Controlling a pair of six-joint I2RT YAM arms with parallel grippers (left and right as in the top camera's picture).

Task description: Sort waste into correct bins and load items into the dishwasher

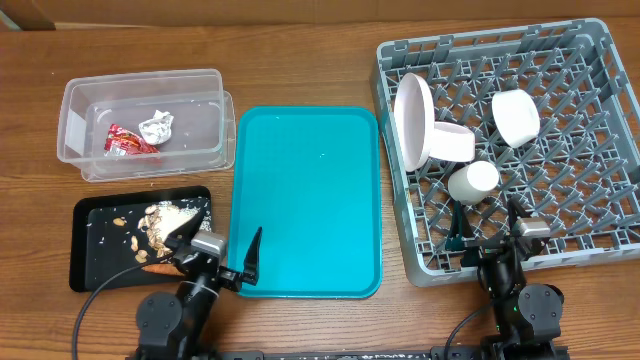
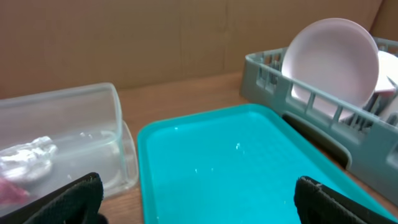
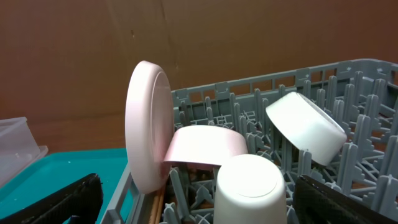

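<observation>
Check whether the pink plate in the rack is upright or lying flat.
Upright: the pink plate stands on edge in the gray rack, beside a tipped pink bowl.

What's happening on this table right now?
Two robot arms are sorting leftovers. The left gripper and right gripper are open, holding nothing. The teal tray is bare; a pink plate, pink bowl, white bowl and white cup sit in the dish rack, wrappers in the clear bin, food scraps on the black tray.
</observation>
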